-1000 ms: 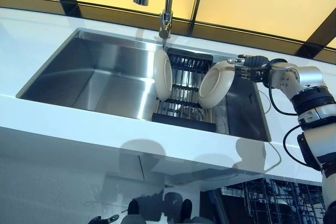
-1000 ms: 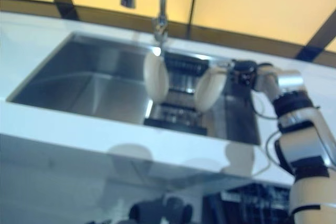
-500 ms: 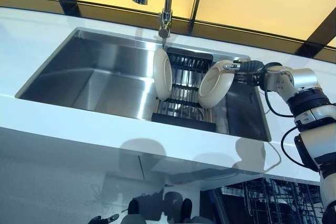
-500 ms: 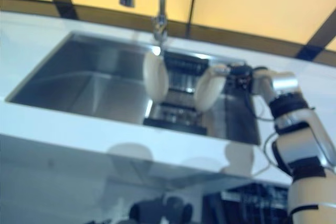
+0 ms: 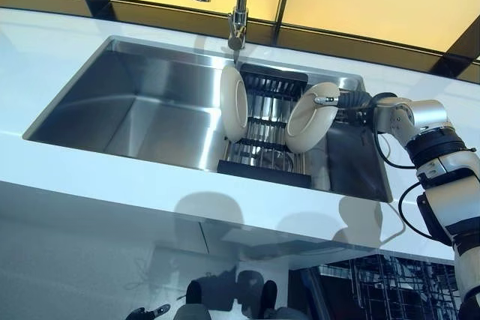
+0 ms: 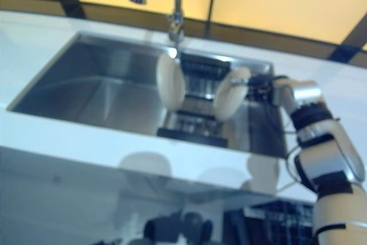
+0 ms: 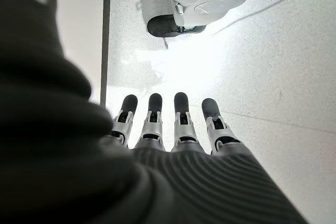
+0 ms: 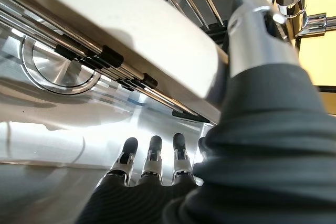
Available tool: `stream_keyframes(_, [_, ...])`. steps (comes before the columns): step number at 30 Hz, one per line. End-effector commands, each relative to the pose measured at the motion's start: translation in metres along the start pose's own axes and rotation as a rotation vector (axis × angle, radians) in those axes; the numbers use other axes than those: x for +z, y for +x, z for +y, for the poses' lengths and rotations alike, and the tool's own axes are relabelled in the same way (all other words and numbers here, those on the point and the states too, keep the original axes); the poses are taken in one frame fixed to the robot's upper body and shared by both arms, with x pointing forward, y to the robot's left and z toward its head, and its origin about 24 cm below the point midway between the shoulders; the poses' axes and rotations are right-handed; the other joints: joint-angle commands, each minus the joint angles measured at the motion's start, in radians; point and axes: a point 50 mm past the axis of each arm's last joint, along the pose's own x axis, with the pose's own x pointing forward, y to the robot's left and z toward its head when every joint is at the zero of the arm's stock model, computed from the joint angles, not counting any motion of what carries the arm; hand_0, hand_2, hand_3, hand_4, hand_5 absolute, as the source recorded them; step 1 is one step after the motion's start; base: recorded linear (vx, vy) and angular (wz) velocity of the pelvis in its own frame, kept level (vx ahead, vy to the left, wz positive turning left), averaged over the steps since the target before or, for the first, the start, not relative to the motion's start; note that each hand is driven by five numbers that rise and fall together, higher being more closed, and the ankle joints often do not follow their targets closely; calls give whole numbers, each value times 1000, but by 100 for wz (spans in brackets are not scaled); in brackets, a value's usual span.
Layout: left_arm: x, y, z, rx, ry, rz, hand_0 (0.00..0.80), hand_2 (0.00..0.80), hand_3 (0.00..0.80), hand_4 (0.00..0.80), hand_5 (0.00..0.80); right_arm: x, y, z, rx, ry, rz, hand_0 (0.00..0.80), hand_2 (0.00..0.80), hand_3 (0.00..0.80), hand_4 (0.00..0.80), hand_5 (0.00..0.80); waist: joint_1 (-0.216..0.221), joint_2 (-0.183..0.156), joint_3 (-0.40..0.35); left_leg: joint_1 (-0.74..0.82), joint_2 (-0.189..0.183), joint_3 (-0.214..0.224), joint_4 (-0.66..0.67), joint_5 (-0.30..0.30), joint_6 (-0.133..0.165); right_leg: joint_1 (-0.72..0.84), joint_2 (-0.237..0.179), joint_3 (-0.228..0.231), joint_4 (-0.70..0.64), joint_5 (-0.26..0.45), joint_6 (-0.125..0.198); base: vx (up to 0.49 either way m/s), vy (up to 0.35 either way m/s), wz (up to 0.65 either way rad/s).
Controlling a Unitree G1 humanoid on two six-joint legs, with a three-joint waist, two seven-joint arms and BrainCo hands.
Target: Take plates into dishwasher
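Surface: white surface (image 5: 90, 177) with a stainless sink (image 5: 142, 110) sunk into it.
Room: yellow panels in dark frames behind the sink; a faucet (image 5: 238, 5) at its back rim; a dishwasher rack (image 5: 390, 290) below the surface's front edge.
Drying rack (image 5: 264, 140): black, in the sink's right part.
Plates: left plate (image 5: 233, 103) on edge in the rack; right plate (image 5: 310, 118) tilted at the rack's right side.
Right hand (image 5: 346, 100): thumb over the right plate's rim, fingers straight beneath, not yet gripping it.
Left hand (image 7: 168, 124): fingers straight, empty, over the floor.
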Motion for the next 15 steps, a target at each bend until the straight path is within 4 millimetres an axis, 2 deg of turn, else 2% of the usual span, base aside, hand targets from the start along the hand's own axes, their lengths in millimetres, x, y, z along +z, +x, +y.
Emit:
stream_keyframes(1, [23, 2, -1, 11, -1, -37, 0, 0, 0, 0, 0, 30, -9, -6, -65, -80, -69, 0, 0, 0, 0, 0, 35, -37, 52, -20, -19, -25, -3, -22, 11, 25, -45, -12, 1, -9, 78, 0, 0, 0])
stream_keyframes(6, [21, 2, -4, 7, -17, -30, 0, 0, 0, 0, 0, 30, -9, -7, -96, -95, -67, 0, 0, 0, 0, 0, 36, -33, 53, -25, -20, -28, -3, -20, 11, 22, -45, -11, 1, -8, 77, 0, 0, 0])
stream_keyframes(8, [20, 2, -4, 9, -22, -26, 0, 0, 0, 0, 0, 30, -10, -9, -109, -107, -64, 195, 195, 195, 195, 195, 37, -33, 53, -25, -20, -29, -3, -20, 11, 21, -44, -11, 1, -8, 77, 0, 0, 0])
stream_keyframes(9, [20, 2, -4, 9, -23, -25, 0, 0, 0, 0, 0, 30, -10, -10, -113, -111, -66, 238, 238, 238, 238, 238, 38, -33, 53, -25, -20, -29, -3, -20, 11, 21, -44, -11, 1, -8, 77, 0, 0, 0])
stream_keyframes(10, [19, 2, -5, 10, -27, -24, 0, 0, 0, 0, 0, 31, -10, -11, -125, -128, -69, 439, 439, 439, 439, 439, 38, -34, 54, -26, -20, -28, -3, -19, 10, 21, -44, -11, 1, -7, 77, 0, 0, 0])
stream_keyframes(11, [19, 2, -5, 9, -30, -24, 0, 0, 0, 0, 0, 31, -10, -12, -130, -140, -71, 565, 565, 565, 565, 565, 38, -33, 54, -26, -20, -28, -3, -19, 10, 21, -44, -11, 1, -7, 77, 0, 0, 0])
stream_keyframes(12, [19, 2, -6, 7, -31, -26, 0, 0, 0, 0, 0, 33, -11, -13, -143, -157, -74, 800, 800, 800, 800, 800, 39, -32, 56, -27, -20, -29, -3, -18, 10, 20, -44, -12, 1, -7, 76, 0, 0, 0])
stream_keyframes(15, [21, 2, -8, 1, -32, -32, 0, 0, 0, 0, 0, 38, -13, -15, -156, -175, -93, 800, 800, 800, 800, 800, 42, -29, 59, -30, -20, -29, -3, -16, 9, 21, -46, -15, 1, -7, 77, 0, 0, 0])
